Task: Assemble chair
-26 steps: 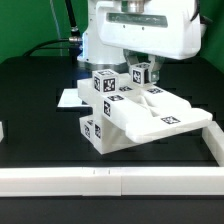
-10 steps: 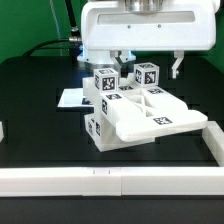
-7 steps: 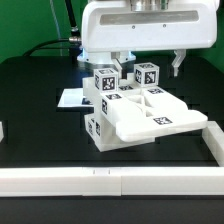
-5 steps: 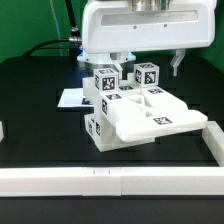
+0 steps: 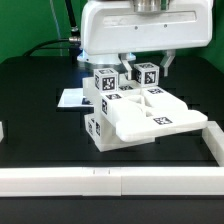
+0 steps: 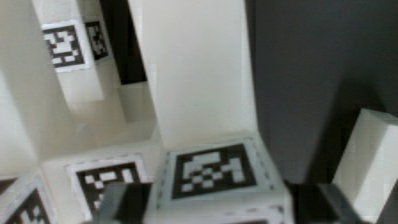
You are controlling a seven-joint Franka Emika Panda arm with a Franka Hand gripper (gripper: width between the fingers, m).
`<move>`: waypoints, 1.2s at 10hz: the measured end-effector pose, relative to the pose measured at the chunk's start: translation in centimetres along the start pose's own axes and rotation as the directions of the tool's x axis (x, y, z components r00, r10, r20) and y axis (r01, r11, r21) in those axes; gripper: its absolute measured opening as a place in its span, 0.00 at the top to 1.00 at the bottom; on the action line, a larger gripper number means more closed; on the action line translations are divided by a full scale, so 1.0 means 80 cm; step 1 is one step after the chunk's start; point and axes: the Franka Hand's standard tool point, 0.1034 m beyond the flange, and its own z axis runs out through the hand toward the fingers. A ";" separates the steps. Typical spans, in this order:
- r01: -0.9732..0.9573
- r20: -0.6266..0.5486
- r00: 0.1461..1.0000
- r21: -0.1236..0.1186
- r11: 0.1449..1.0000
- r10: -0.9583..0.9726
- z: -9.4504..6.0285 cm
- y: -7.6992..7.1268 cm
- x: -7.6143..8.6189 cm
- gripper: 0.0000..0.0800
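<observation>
- No container shows in either view; every part lies bare on the black worktop (image 5: 35, 105).
- At the far edge on the exterior view's left, a small white piece (image 5: 2, 131) is cut off by the frame and cannot be identified.
- A flat white sheet, the marker board (image 5: 70, 98), lies on the worktop just behind and to the left of the chair, partly hidden by it.
- The chair (image 5: 140, 112) sits near the middle of the worktop, a chunky white assembly lying tilted, with a broad slab facing the camera and sloping down toward the exterior view's right.
- Two tagged block ends (image 5: 105, 82) stand up at the chair's rear; a third tagged block sits low at its front left corner. At least six square tags can be counted on the chair in the exterior view.
- The gripper (image 5: 143, 62) hangs directly over the rear right block (image 5: 146, 74), its fingers (image 5: 167, 63) down at either side of that block's top. In the wrist view the dark fingertips sit clear of the two sides of a tagged block (image 6: 215, 172), so the gripper is not pinching that rear block of the chair.
- A long white border rail (image 5: 110, 180) runs across the front, and a second white rail (image 5: 214, 140) angles in on the exterior view's right, close to the chair's slab edge.
- Open black worktop lies to the left of the chair and between it and the front rail; the right side is tight.
</observation>
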 end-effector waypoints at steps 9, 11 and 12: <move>-0.524 0.001 0.851 0.005 0.851 0.524 0.000 -0.001 0.000 0.66; -0.649 0.003 0.761 0.014 0.761 0.649 0.002 -0.001 -0.001 0.66; -0.696 0.001 0.718 0.017 0.717 0.696 0.002 -0.001 0.000 0.66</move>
